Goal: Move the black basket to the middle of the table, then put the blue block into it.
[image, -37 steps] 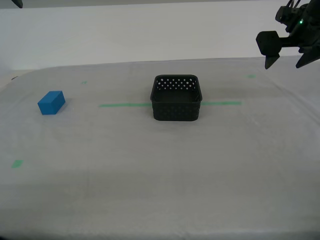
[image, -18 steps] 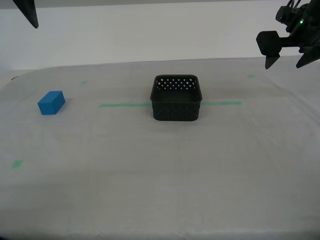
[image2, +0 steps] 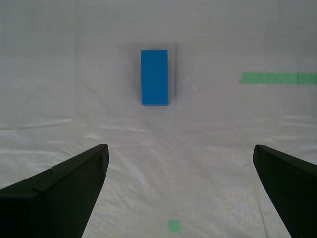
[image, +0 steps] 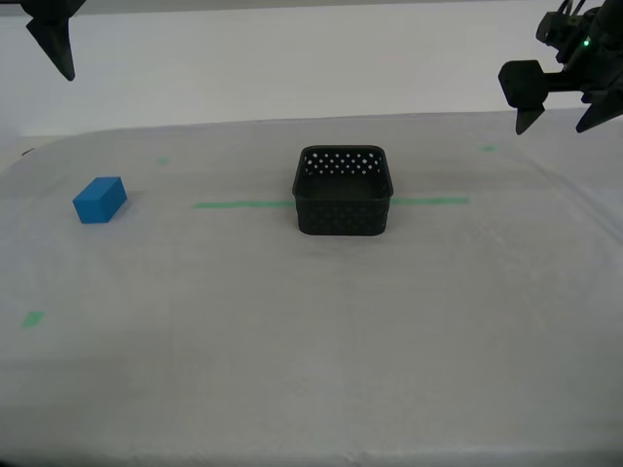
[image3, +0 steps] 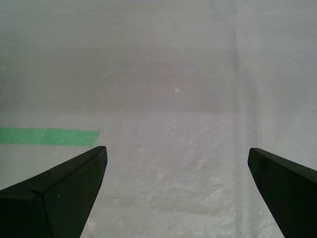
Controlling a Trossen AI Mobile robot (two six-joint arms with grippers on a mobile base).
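Note:
The black basket point(image: 344, 192) stands upright in the middle of the table point(image: 311, 331), on the green tape line. The blue block point(image: 99, 198) lies on the cloth at the exterior view's left, well apart from the basket. In the second wrist view the blue block point(image2: 154, 77) lies ahead of my second gripper point(image2: 179, 148), which is open, empty and hangs above the cloth. One of its fingers point(image: 56, 39) shows at the exterior view's top left. My first gripper point(image: 553, 129) hangs high at the exterior view's top right, open and empty, over bare cloth point(image3: 177, 148).
A long green tape line point(image: 243, 204) runs across the table behind the basket, with its end point(image3: 47, 137) in the first wrist view. Small green marks point(image: 33, 318) dot the cloth. A pale wall rises behind the table's far edge.
My second gripper's finger has come down further into the exterior view's top left. The basket, the block and my first gripper have not moved.

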